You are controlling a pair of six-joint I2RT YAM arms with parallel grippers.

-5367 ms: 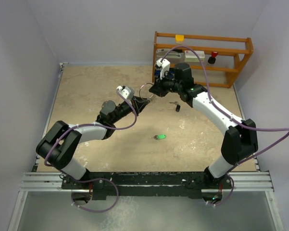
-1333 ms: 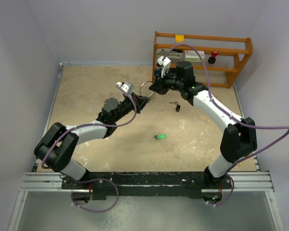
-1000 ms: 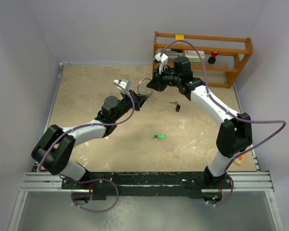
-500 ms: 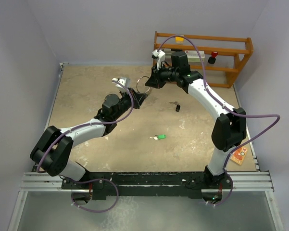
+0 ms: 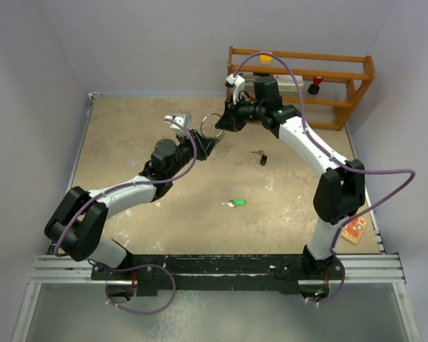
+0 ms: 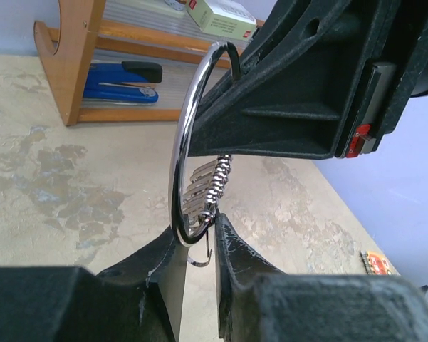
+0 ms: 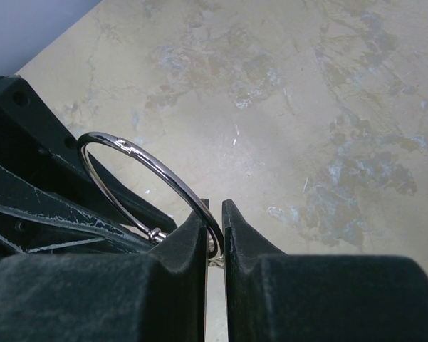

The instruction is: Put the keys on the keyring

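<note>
The keyring (image 5: pixel 211 124), a thin silver wire ring, is held off the table between both grippers. My left gripper (image 5: pixel 204 142) is slightly open at its lower edge. In the left wrist view the ring (image 6: pixel 179 142) stands upright above my left gripper (image 6: pixel 196 234), with a cluster of small silver links (image 6: pixel 205 191) hanging inside it. My right gripper (image 5: pixel 224 125) is shut on the other side of the ring (image 7: pixel 164 173), pinched at my right gripper (image 7: pixel 214 212). The green-headed key (image 5: pixel 235 203) lies mid-table. The black-headed key (image 5: pixel 262 158) lies right of the grippers.
A wooden shelf (image 5: pixel 299 78) stands at the back right, close behind the right arm; it holds a blue stapler (image 6: pixel 121 80) and a white box (image 6: pixel 221 18). An orange card (image 5: pixel 352 229) lies at the table's right edge.
Both grippers, still at the ring, have shifted slightly towards the back. The right arm's elbow has swung left. The keys on the table have not moved.
</note>
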